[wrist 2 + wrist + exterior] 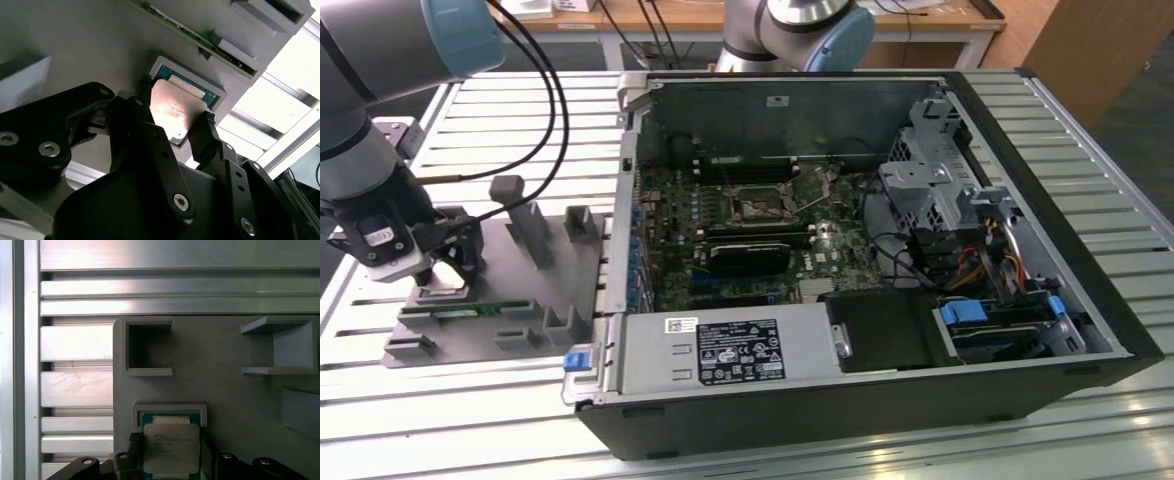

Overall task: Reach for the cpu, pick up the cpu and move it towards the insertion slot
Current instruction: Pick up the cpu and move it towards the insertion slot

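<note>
Obs: gripper [175, 102] clamped on silvery square metal-topped cpu [172, 112] at grey plastic holder tray [225, 390]. Risk: thin-edge hold slips, cpu tilts/drops w/ arm swing toward shiny-framed square insertion slot [758, 205].

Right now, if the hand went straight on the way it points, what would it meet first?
Probably the cpu, seated in the grey tray straight ahead of the hand; depth is unclear.

Arm [360, 150] angled down, pincer [176, 100] clamped on the cpu [170, 114].
</note>
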You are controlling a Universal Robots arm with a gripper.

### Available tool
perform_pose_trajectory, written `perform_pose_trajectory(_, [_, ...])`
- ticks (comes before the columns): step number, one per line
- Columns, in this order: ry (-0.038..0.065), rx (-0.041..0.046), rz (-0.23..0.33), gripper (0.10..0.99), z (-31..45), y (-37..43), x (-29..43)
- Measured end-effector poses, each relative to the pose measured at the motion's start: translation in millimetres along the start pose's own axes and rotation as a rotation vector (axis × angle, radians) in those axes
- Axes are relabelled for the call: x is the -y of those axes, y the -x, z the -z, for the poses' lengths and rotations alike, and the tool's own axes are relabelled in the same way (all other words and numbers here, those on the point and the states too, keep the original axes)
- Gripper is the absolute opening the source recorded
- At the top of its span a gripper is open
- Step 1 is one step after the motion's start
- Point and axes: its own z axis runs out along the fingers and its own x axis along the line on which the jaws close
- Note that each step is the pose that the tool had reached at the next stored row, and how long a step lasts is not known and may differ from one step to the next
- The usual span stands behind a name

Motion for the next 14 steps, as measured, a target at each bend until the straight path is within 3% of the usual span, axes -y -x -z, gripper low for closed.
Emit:
perform_pose_trajectory(3, [0.0, -0.0001, 0.0, 0.553, 0.1, 0.0, -0.9])
perform_pose_trajectory(4, [0.0, -0.0001, 0.001, 0.616, 0.0, -0.1, -1.3])
perform_pose_trajectory(14, [0.0, -0.0009, 0.04, 0.616, -0.5, -0.2, -2.3])
